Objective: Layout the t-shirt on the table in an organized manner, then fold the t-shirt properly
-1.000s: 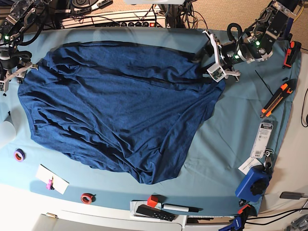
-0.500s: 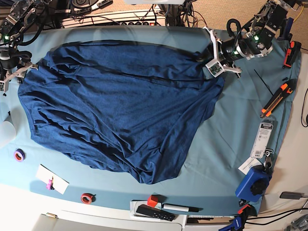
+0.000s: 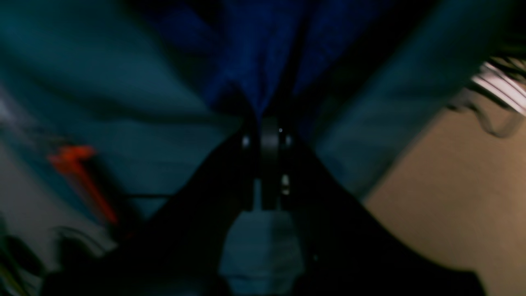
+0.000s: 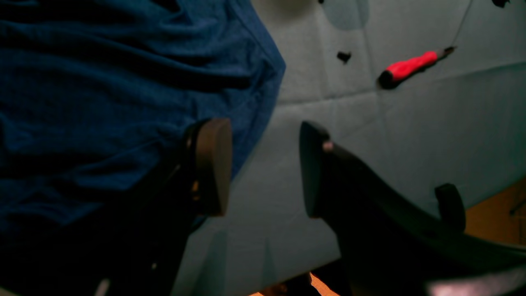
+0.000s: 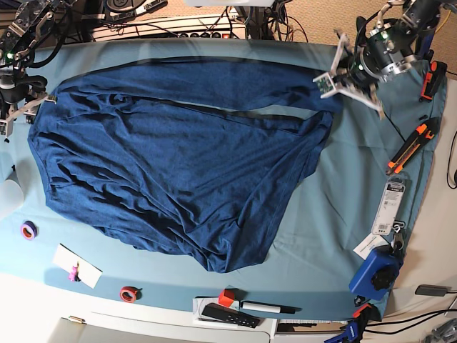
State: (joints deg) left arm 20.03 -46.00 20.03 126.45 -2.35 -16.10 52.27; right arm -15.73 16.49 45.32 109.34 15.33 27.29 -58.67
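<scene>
The t-shirt [image 5: 171, 171] lies in the middle of the counter [image 5: 335, 214], spread wide but not yet in order: it makes a big rounded shape with many soft wrinkles. The near hem bunches into a point toward the front edge, and the far edge is drawn out into a long straight band toward the far right corner. So I judge that the laying out is only partly done and the folding is not begun at all; the cloth must first be made flat and square, with the sleeves visible. The knit is dark navy, heathered, thin and limp, and it drapes in small ridges instead of holding a form. The counter cover under it is a smooth light teal cloth with some pressed crease lines. The left gripper [image 5: 341, 73] is at the far right end of that band. In its wrist view the jaws are pressed together, with dark blue fabric running into them, so it seems to pinch the shirt edge, though this picture is blurred. The right gripper [image 4: 263, 168] is at the other end of the shirt, its jaws spread with nothing between them. One pad is over the blue knit and the other over bare teal cloth, just at the hem.
</scene>
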